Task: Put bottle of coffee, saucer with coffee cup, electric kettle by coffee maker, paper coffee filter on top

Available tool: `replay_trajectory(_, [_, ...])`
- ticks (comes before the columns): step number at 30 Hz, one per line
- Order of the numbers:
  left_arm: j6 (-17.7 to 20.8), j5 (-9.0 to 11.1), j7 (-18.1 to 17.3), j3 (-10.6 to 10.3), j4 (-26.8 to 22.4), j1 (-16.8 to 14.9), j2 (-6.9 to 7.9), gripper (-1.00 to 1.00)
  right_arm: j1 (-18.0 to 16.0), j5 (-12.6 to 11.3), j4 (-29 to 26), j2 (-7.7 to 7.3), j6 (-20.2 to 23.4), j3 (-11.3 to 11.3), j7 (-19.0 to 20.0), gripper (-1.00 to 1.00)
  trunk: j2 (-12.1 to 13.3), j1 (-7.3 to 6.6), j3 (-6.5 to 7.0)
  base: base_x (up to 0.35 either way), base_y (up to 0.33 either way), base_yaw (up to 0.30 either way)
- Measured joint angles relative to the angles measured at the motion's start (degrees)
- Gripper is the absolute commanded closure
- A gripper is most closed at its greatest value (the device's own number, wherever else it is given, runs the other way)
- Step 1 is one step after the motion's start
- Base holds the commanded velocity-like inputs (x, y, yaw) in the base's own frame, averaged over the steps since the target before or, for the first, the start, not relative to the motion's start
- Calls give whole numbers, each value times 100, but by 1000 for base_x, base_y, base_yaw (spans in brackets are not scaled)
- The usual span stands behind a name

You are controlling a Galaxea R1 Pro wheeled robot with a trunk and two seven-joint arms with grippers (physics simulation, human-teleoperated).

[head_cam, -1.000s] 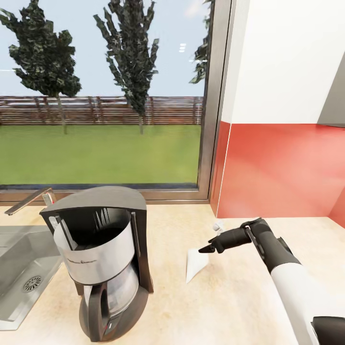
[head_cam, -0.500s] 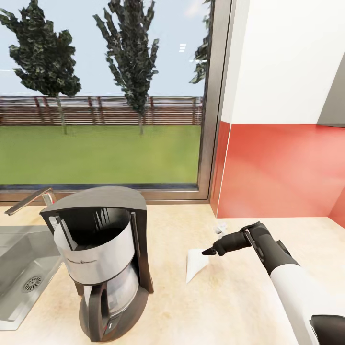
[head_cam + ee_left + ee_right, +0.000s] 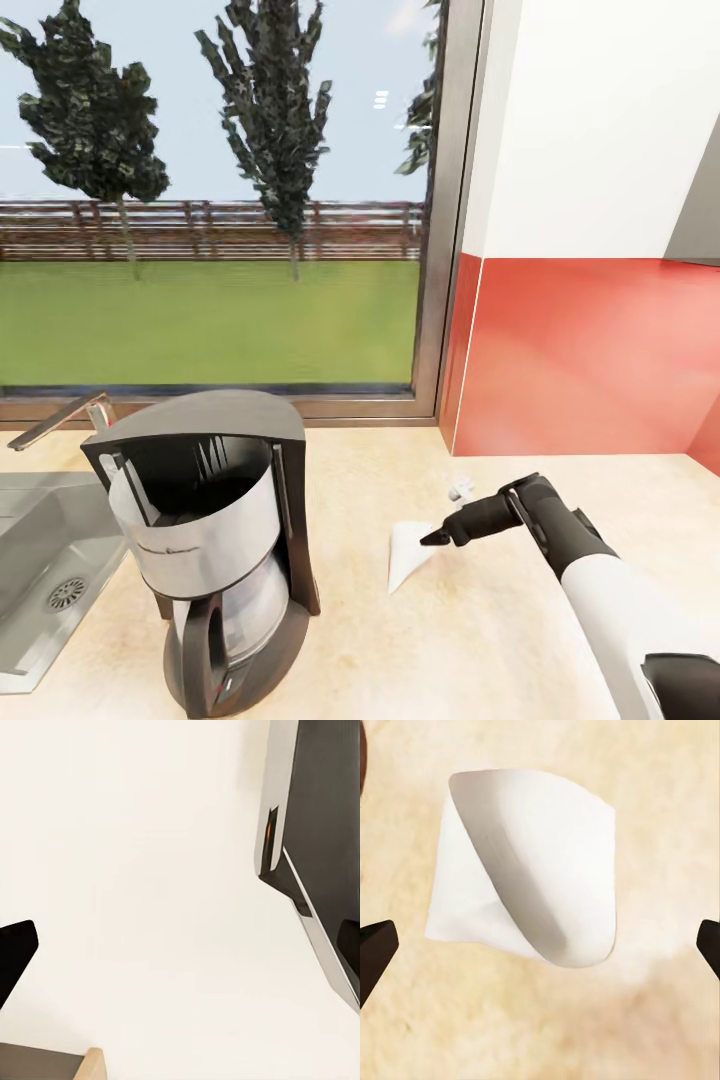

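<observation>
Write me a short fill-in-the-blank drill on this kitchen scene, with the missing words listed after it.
1. The white paper filter lies on the ____.
2. The right gripper hovers over it with its fingers ____.
3. The coffee maker stands between the filter and the ____.
4. The wall panel behind the counter is ____.

Missing words: countertop; open; sink; red

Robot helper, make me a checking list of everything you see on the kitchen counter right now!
Surface: kitchen countertop, light tan, a sink set into its left end.
Job's things: coffee maker upright beside the sink; paper coffee filter lying on its side to its right, open mouth showing in the right wrist view.
Clutter: small pale object behind the filter, too small to identify.
Grippers: right end effector open, poised at the filter, not touching it; left end effector open.
Cables: nothing seen.
Surroundings: window, red backsplash.
</observation>
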Motion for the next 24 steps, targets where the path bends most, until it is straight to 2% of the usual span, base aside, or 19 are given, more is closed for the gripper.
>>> replay_trajectory(11, [0,0,0,0,3,0,4,-100,0,-7,47,12,-69,8,1,-100,0,0,0,27,10,0])
replay_trajectory(24, [0,4,0,0,2,0,-1,-100,0,5,502,71,-517,19,6,-100,0,0,0,0,3,0])
